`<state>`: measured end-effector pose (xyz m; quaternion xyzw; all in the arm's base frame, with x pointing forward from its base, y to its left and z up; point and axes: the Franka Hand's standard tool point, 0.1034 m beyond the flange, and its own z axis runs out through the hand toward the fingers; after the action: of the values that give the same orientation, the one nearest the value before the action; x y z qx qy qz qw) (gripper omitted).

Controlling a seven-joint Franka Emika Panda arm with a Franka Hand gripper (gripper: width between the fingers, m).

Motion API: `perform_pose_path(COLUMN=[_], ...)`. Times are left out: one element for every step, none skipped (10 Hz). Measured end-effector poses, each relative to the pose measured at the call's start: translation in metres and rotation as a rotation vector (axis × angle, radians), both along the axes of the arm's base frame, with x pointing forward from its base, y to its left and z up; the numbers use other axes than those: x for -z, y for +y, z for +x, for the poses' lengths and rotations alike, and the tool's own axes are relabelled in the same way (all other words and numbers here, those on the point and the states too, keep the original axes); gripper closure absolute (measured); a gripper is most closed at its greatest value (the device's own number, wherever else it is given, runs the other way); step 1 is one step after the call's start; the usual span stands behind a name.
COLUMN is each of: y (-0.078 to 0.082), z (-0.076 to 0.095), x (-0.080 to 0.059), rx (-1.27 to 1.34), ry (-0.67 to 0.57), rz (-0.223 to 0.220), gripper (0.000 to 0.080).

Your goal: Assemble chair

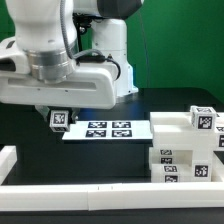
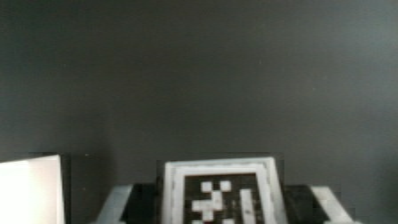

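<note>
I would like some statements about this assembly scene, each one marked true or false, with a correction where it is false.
1. The gripper holds a white tagged part. True.
2. The marker board lies flat on the black table. True.
3. The stack of chair parts stands at the exterior view's left. False: it stands at the exterior view's right.
4. The gripper's jaws stand wide open and empty. False: they are closed on the tagged part.
5. The backdrop is red. False: it is green.
</note>
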<state>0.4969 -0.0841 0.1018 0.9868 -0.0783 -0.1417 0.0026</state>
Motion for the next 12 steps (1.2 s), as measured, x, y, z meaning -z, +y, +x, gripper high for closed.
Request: perform_pose_path(y=[0.029, 0.052, 0.056, 0.048, 0.05, 0.051, 0.062, 0.09, 0.112, 0.142, 0.168, 0.179], z=[0.01, 0.01, 0.008, 0.005, 0.007, 0.01, 0.009, 0.011, 0.013, 0.014, 0.011, 0.007], x=[-0.025, -0.039, -0.036, -0.028, -0.029, -0.03, -0.032, -0.046, -0.055, -0.058, -0.057, -0.05], rx=[-0.011, 0.002, -0.004, 0.006, -0.003, -0.009, 0.018, 0.004, 0.003, 0.014, 0.03, 0.031], ry=[-0.124, -0.21, -0.277, -0.345, -0.403, -0.465, -0.506, -0.527, -0.55, -0.585, -0.591, -0.582], rz=[0.001, 0.0, -0.005, -0.027, -0.035, -0.048, -0.055, -0.037, -0.02, -0.018, -0.018, -0.023], gripper=[0.0518, 0.0518, 0.0518, 0.0518, 0.0518, 0.0518, 0.0518, 0.0518, 0.0518, 0.0518, 0.0518, 0.0518])
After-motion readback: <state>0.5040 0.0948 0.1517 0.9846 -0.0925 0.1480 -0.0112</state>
